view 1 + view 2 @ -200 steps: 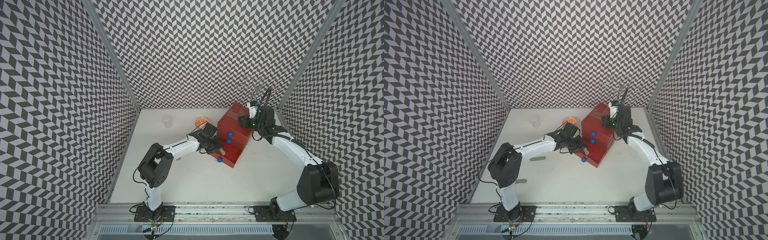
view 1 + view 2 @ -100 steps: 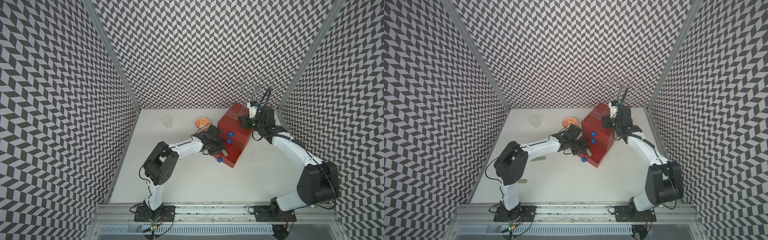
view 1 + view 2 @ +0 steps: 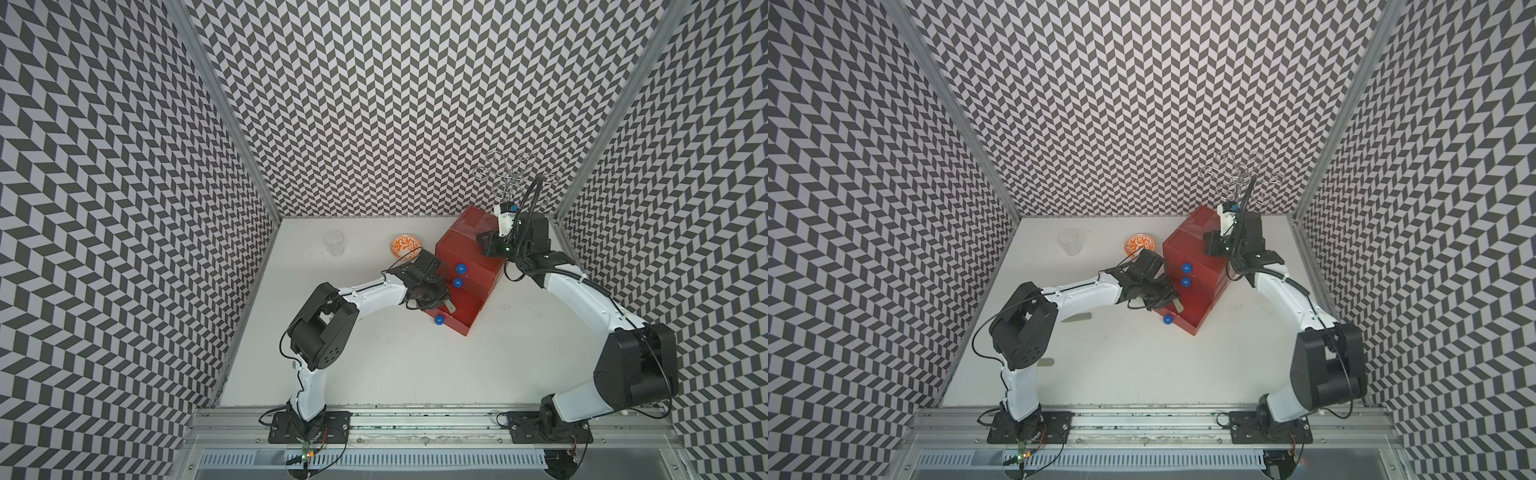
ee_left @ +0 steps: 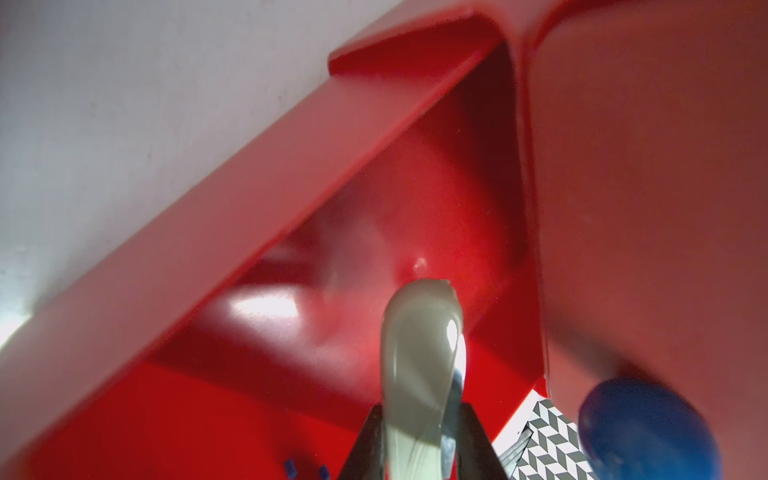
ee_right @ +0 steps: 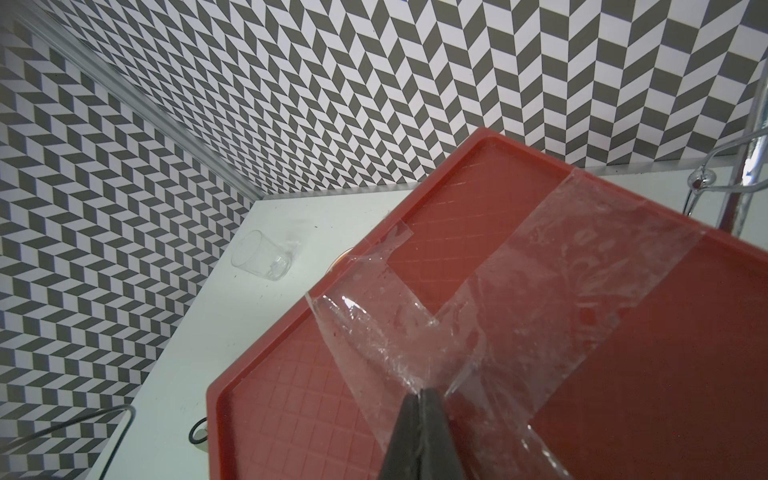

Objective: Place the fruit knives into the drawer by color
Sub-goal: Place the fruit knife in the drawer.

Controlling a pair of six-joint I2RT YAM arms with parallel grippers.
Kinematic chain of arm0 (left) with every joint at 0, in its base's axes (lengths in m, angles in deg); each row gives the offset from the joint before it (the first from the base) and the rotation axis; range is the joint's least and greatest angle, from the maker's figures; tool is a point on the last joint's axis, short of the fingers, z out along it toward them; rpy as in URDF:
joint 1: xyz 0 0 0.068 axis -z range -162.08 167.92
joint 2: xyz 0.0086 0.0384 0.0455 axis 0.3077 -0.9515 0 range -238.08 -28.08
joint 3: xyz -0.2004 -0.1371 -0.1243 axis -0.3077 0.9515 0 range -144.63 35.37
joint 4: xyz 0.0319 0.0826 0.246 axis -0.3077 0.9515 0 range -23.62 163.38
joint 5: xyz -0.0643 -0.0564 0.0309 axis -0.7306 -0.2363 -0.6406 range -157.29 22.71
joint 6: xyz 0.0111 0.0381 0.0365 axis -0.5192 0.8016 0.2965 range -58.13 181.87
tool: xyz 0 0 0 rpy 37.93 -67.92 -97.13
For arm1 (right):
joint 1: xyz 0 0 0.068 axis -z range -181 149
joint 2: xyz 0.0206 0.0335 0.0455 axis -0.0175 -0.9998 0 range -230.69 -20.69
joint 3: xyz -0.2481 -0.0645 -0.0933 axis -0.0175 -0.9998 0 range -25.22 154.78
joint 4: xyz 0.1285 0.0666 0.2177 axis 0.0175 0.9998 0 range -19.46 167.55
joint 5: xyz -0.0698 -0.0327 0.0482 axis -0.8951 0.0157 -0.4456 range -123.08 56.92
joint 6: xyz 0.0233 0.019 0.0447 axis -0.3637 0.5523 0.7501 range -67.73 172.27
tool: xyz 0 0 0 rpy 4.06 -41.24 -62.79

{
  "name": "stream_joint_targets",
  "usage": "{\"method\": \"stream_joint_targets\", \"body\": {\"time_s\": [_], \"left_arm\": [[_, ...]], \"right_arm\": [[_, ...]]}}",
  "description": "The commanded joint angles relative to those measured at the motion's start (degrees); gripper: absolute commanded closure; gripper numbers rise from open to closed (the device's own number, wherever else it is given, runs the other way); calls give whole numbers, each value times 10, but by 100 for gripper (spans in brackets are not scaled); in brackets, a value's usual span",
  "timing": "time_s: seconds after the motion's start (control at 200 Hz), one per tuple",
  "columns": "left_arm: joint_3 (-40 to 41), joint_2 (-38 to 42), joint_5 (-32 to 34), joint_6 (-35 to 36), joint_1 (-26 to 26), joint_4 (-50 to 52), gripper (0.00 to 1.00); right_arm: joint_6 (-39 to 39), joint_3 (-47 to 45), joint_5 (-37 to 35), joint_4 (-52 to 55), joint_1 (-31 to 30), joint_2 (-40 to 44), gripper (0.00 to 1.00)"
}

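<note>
Grey-green fruit knife [image 4: 419, 353] is clamped by one end in my left tool [image 4: 419, 432], the free end poking out over the open bottom drawer [image 3: 462, 318] of the red chest [image 3: 467, 253]. I cannot tell if it touches the drawer floor. That drawer is pulled out toward 7 o'clock in both top views, blue knob [image 3: 439, 319] leading; the two above are shut. I judge the end grip is there so the knife's length clears the rim before release. My right tool [image 5: 422, 401], jaws together and holding nothing, bears on the chest's taped top [image 5: 540, 270] near its 3 o'clock edge, probably to pin the chest against sliding. The left wrist view and both top views look inside the drawer: no other knife in the part shown. A top view catches two more knives on the counter [image 3: 1121, 374], one [image 3: 1077, 318] at the drawer's 9 o'clock and one [image 3: 1045, 363] toward 8 o'clock; neither wrist view shows them.
</note>
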Motion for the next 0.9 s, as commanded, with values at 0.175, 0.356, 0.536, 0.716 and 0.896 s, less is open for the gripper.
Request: {"method": "stream_joint_targets", "body": {"time_s": [0.175, 0.356, 0.536, 0.716, 0.896], "left_arm": [[-8, -15, 4, 4, 6, -7, 73], [-10, -15, 6, 6, 6, -4, 71], [-17, -12, 15, 11, 7, 3, 68], [-24, -12, 17, 15, 6, 9, 68], [-36, -1, 27, 19, 8, 18, 68]], "right_arm": [[-5, -46, -29, 171, 1, -48, 99], [-5, -45, -29, 171, 1, -48, 99], [-6, -46, -29, 170, 1, -49, 99], [-6, -45, -29, 170, 1, -48, 99], [-6, -46, -30, 170, 1, -47, 99]]}}
